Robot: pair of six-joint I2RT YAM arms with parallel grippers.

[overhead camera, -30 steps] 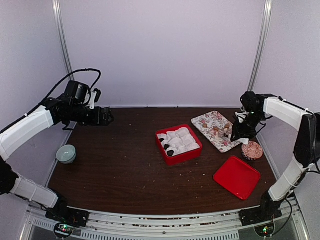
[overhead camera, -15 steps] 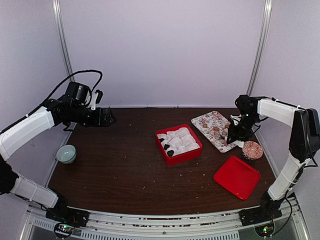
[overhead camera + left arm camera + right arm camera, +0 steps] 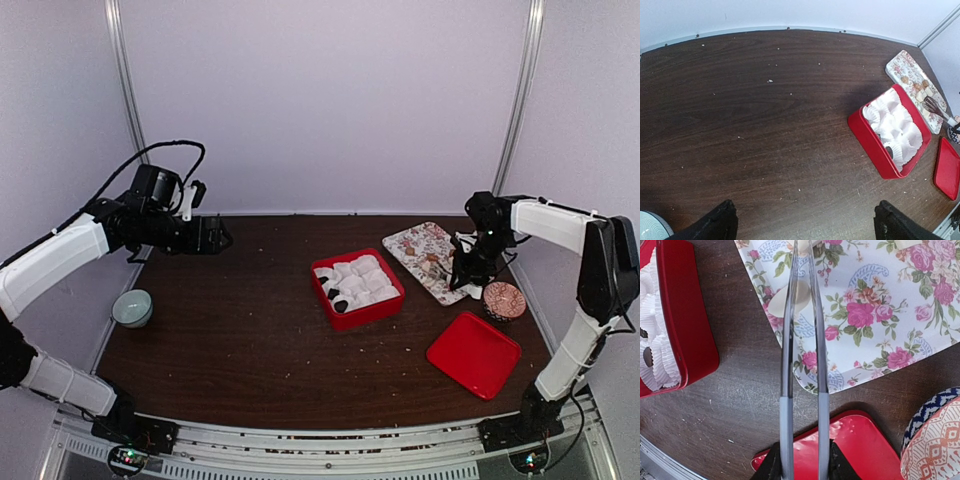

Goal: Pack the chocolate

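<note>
Small tan chocolate lumps (image 3: 437,262) lie on a floral tray (image 3: 414,243). Dark chocolate pieces (image 3: 335,296) sit in white paper cups inside the red box (image 3: 372,316). My right gripper (image 3: 802,462) is shut on the handles of metal tongs (image 3: 802,340). The tong arms reach out over the floral tray (image 3: 880,315) and stand close together on either side of a pale tan chocolate lump (image 3: 796,295). My left gripper (image 3: 805,225) is open with nothing in it, hovering over bare table far left of the red box (image 3: 870,145).
The red lid (image 3: 474,353) lies near the front right, under my right gripper in the wrist view. A round patterned bowl (image 3: 504,300) stands beside the tray's near end. A pale bowl (image 3: 132,307) sits at the table's left edge.
My right gripper has shifted a little left and lower over the floral tray, and the tong arms have squeezed closer together. The left arm has barely moved.
</note>
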